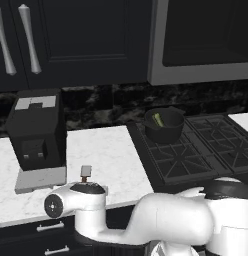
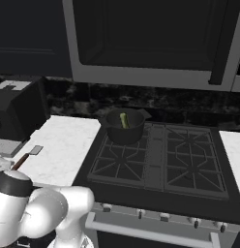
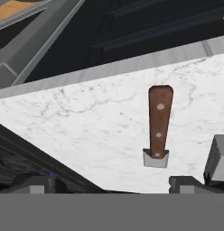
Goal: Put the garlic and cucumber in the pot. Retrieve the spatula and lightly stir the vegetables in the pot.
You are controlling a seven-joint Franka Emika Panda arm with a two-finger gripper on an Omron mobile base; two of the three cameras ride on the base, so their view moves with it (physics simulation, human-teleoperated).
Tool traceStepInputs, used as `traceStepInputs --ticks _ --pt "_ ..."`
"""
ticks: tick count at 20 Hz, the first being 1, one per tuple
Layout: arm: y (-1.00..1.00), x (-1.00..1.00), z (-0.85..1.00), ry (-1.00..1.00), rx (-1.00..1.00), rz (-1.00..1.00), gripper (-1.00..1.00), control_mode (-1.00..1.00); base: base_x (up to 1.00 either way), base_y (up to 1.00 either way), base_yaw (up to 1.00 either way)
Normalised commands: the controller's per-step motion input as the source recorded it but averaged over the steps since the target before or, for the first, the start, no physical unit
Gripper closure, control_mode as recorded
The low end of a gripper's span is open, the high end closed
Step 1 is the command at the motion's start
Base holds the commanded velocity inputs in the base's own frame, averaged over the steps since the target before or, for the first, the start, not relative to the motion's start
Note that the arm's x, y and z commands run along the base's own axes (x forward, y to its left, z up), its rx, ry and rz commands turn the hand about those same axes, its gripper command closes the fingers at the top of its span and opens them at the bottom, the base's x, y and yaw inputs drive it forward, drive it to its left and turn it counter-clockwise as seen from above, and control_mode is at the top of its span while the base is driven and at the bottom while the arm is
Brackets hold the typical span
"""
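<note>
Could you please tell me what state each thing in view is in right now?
pot: upright on the stove's back left burner, no lid.
cucumber: inside the pot, leaning against its wall.
spatula: lying flat on the white counter, not held.
claw: open, over the counter just short of the spatula, holding nothing.
drawer: shut.
cabinet doors: shut.

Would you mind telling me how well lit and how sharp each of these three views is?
Left base view: dim and soft, the dark round metal pot blends into the black stove. Right base view: equally dark, with the white marble counter brightest. Hand view: clearer, evenly lit, the wooden-handled spatula crisp, casting little shadow.
</note>
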Motion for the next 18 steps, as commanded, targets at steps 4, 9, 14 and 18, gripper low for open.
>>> traceStepInputs --ticks 4,9,14,18 --pt "0.0 0.18 -0.34 0.07 0.0 -0.02 -1.0 -1.0 0.0 0.0 0.0" --pt "0.0 0.02 -0.19 0.11 0.0 0.0 -1.0 -1.0 0.0 0.0 0.0" --pt "0.0 0.0 -0.1 0.19 0.0 0.0 -1.0 -1.0 0.0 0.0 0.0" --pt "-0.09 0.0 -0.17 0.12 0.02 0.0 -1.0 -1.0 0.0 0.0 0.0"
